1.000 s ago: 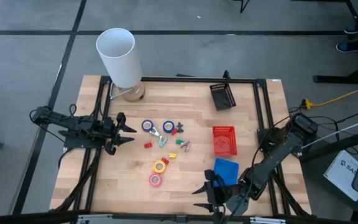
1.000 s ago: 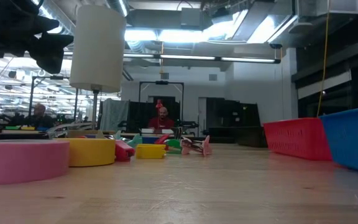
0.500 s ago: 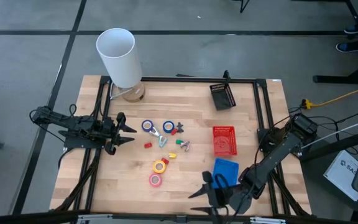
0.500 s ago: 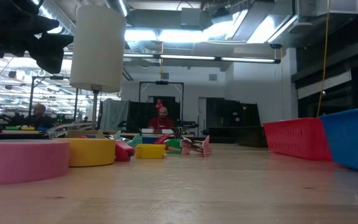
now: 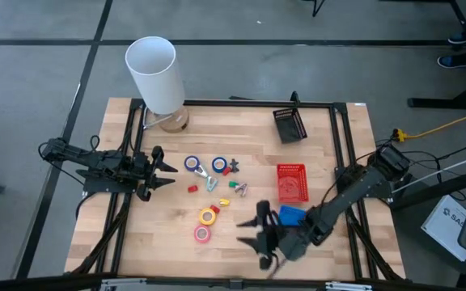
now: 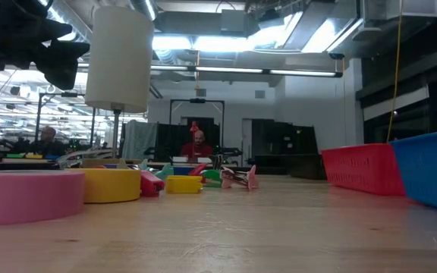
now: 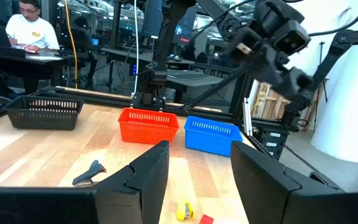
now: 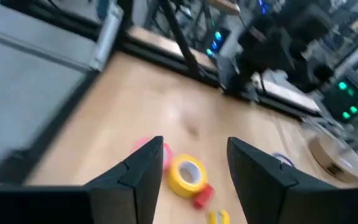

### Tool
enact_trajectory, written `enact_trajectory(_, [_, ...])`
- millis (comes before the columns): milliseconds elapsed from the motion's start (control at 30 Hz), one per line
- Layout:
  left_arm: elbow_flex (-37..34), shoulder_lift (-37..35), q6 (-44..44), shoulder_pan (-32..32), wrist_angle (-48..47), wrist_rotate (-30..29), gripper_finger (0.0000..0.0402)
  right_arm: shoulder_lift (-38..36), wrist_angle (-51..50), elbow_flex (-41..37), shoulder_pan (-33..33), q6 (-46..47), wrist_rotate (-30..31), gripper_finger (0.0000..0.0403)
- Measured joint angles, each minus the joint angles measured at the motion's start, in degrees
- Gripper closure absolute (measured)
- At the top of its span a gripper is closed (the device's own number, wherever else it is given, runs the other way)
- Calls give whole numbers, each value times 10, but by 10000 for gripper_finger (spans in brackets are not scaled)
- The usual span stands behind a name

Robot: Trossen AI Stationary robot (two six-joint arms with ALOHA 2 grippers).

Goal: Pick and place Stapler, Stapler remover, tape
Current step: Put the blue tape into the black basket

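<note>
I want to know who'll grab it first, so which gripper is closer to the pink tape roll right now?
Right. The right gripper hangs open just beside the pink tape roll, toward the blue basket. The left gripper waits open at the table's left side, farther off.

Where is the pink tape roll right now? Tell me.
In the high view the pink tape roll lies flat near the table's front edge, left of centre, just below the yellow tape roll and left of the right tool.

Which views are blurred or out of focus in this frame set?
Right wrist view: motion-smeared throughout, the yellow tape soft-edged. High view: sharp, except the right tool, which is streaked. Low view: the near pink tape is soft and ceiling lights glare. Left wrist view: crisp, the red basket clear.
</note>
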Motion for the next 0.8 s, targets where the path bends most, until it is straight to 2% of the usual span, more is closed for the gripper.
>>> enact_trajectory(233, [0,0,0,0,0,0,233,0,-59,0,-62,7,-41,221])
enact_trajectory(467, [0,0,0,0,0,0,233,6,-91,0,-95,75,-80,221])
enact_trajectory(800, [0,0,0,0,0,0,233,22,-99,0,-155,-12,-82,221])
